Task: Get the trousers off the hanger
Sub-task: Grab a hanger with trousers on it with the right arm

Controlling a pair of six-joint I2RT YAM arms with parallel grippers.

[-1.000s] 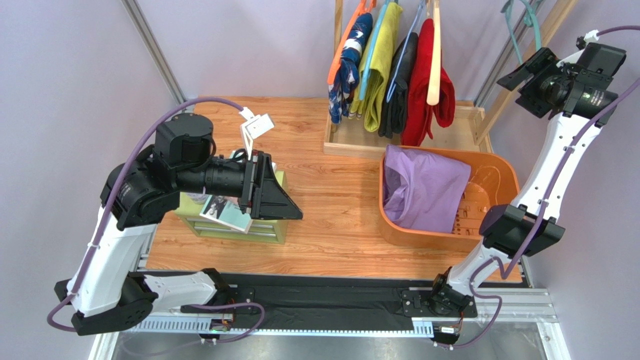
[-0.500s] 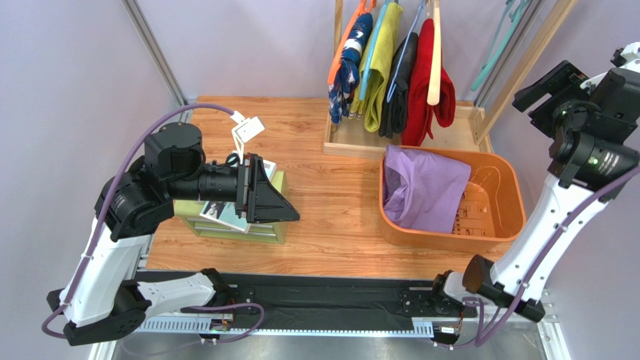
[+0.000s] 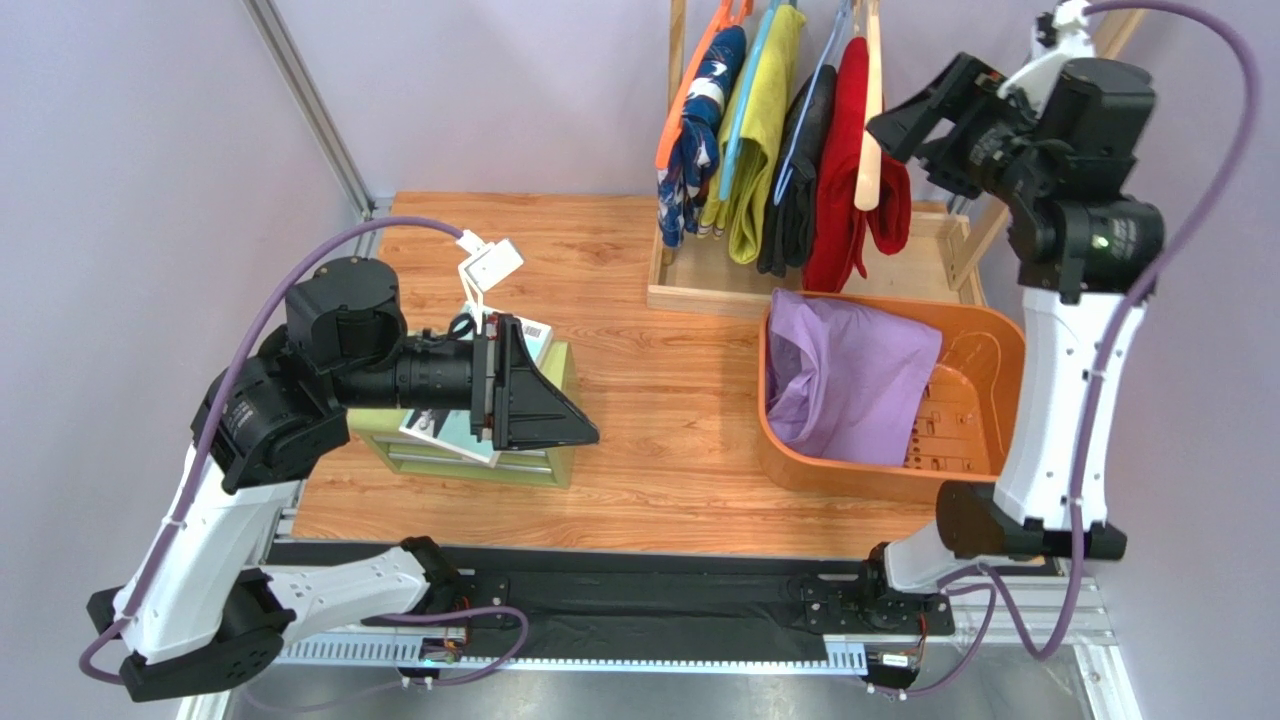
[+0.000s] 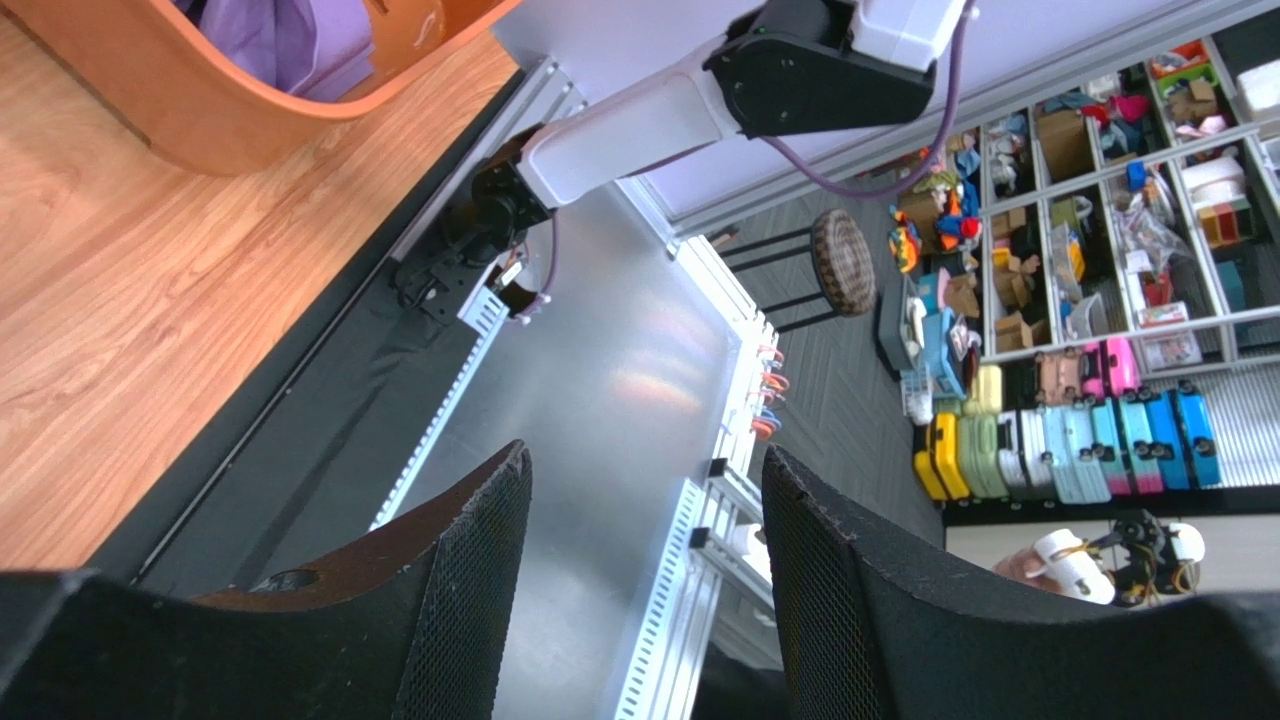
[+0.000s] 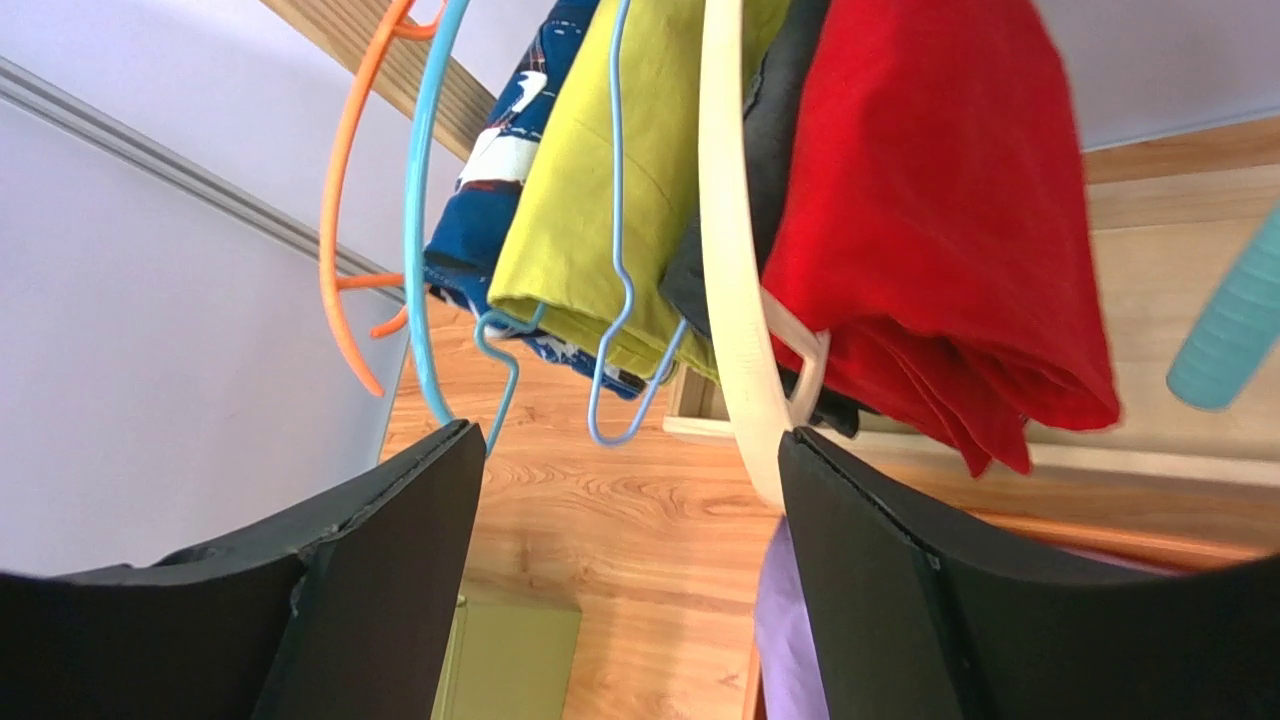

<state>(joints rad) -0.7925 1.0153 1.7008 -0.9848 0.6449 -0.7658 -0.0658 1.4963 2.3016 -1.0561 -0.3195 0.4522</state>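
Observation:
Four trousers hang folded on hangers at the back rack: navy patterned (image 3: 700,128), yellow-green (image 3: 760,128), black (image 3: 796,173) and red (image 3: 849,195). A lilac pair (image 3: 849,375) lies in the orange basket (image 3: 992,450). My right gripper (image 3: 906,123) is raised just right of the red trousers, open and empty. In the right wrist view the red trousers (image 5: 932,195) and their cream hanger (image 5: 729,300) sit above my open right gripper (image 5: 631,450). My left gripper (image 3: 579,420) hovers open over the table's left side; the left wrist view shows the left gripper (image 4: 646,458) with nothing between its fingers.
A green box (image 3: 519,465) with booklets lies under the left arm. The rack's wooden base tray (image 3: 706,285) and slanted post (image 3: 992,225) stand behind the basket. An empty teal hanger (image 5: 1232,323) hangs right of the red trousers.
My right arm has swung up and left from the table's right edge to the rack beside the red trousers. The left arm has barely moved.

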